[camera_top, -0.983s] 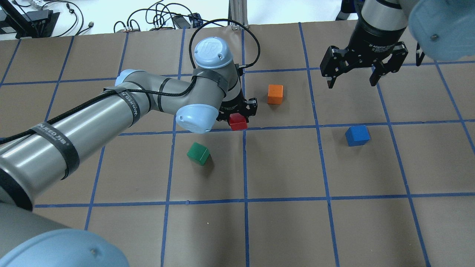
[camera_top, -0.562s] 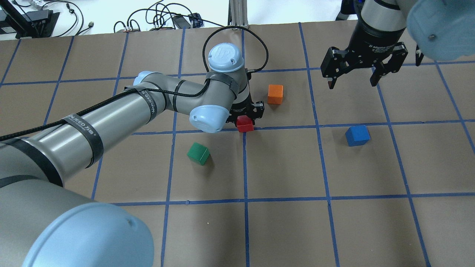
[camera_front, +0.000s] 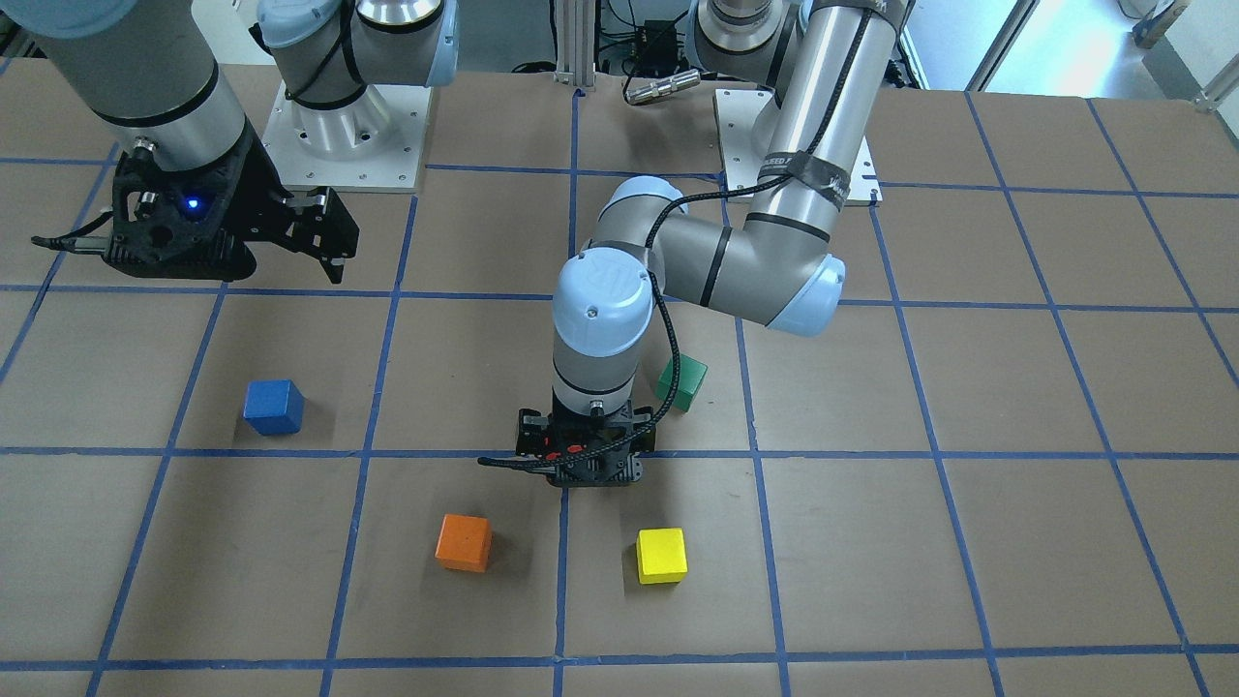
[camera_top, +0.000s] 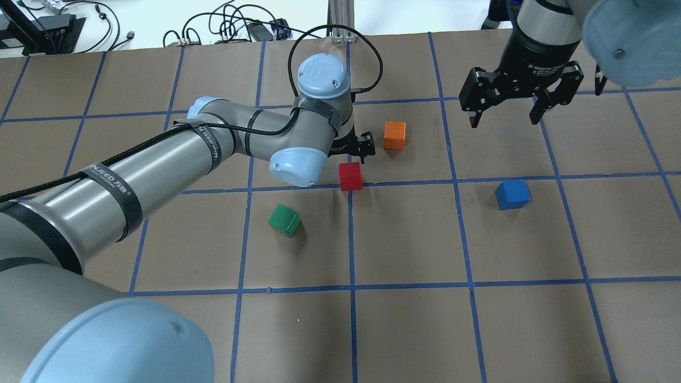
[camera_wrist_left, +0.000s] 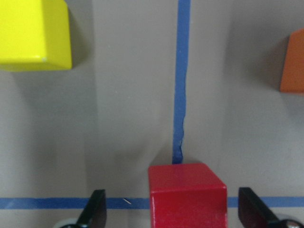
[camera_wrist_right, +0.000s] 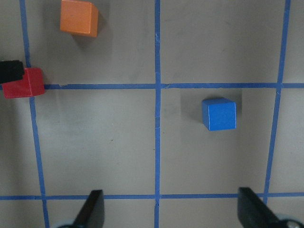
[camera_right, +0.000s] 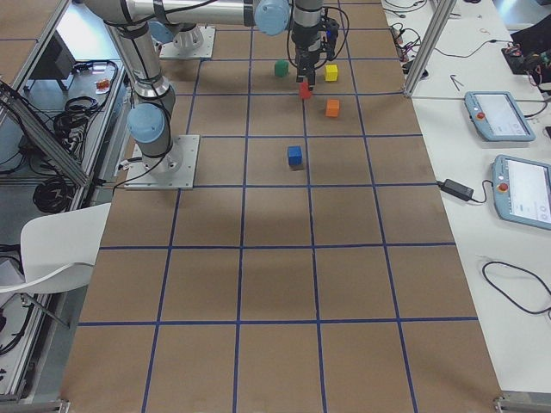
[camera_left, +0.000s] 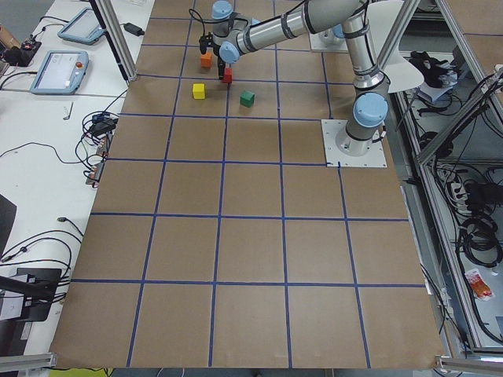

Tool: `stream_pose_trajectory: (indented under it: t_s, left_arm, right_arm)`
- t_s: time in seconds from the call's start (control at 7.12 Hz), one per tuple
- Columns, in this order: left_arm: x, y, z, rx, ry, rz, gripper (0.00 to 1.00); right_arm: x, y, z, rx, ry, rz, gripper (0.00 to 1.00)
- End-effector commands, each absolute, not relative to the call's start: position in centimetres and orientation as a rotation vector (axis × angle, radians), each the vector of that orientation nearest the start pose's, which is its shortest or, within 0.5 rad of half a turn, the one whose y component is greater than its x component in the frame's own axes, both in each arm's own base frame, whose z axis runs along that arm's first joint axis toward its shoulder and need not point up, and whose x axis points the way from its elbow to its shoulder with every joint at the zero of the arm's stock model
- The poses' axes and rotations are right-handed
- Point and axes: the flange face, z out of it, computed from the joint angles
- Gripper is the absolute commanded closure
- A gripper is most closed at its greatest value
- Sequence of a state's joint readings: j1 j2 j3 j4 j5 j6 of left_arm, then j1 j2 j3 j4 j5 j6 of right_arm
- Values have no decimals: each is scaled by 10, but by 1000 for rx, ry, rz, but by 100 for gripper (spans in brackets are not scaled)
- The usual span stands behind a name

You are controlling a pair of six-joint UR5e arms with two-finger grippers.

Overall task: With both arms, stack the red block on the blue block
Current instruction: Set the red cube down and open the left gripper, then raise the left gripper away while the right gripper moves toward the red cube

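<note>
The red block (camera_top: pixel 351 176) sits on the table at a crossing of blue tape lines. My left gripper (camera_top: pixel 355 146) hovers just above and beyond it, open. In the left wrist view the red block (camera_wrist_left: pixel 187 197) lies between the wide-apart fingertips (camera_wrist_left: pixel 97 209), touching neither. The blue block (camera_top: pixel 512 194) sits alone to the right, and also shows in the right wrist view (camera_wrist_right: pixel 219 114). My right gripper (camera_top: pixel 503 114) is open and empty, held high beyond the blue block.
An orange block (camera_top: pixel 394 135) sits just beyond and right of the red one. A green block (camera_top: pixel 284 220) lies nearer me on the left. A yellow block (camera_front: pixel 661 556) sits beyond the left gripper, hidden by the arm in the overhead view.
My left gripper carried the red block a little to the right, let go of it and moved slightly away. The block now stands bare on the tape crossing. The right arm barely moved.
</note>
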State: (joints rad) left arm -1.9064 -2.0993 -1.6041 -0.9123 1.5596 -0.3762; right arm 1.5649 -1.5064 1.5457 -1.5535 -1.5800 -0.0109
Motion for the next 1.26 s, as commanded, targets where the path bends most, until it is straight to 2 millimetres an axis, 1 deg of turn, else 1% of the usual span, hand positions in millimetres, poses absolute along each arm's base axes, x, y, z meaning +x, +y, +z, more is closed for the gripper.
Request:
stream_pose_trajectory:
  t_s: [0.0,0.14,0.28,0.42,0.56,0.7,0.84,0.98,1.12]
  left_arm:
    - [-276,-581,291,65,3162,-70,0]
    - [-228,-580,332,126,3158,-53,0]
    - [-185,-572,370,205,3151,-48,0]
    - [-151,-558,404,223,3147,-52,0]
    - [-131,-538,433,273,3143,-39,0]
    - [-122,-520,459,271,3142,-58,0]
    - [-120,-503,477,271,3141,-65,0]
    - [-117,-495,493,260,3144,-117,0]
    - [-117,-497,505,248,3181,-173,0]
  right_arm:
    - [131,-518,448,-5,3143,132,0]
    - [133,-522,449,-5,3147,83,0]
    - [139,-533,441,-24,3146,53,0]
    - [158,-546,425,-72,3141,20,0]
    - [194,-556,411,-103,3135,-64,0]
    - [227,-564,388,-137,3128,-100,0]
    - [254,-572,364,-175,3119,-134,0]
    - [282,-574,334,-75,3122,-97,0]
    - [307,-579,309,-63,3103,-140,0]
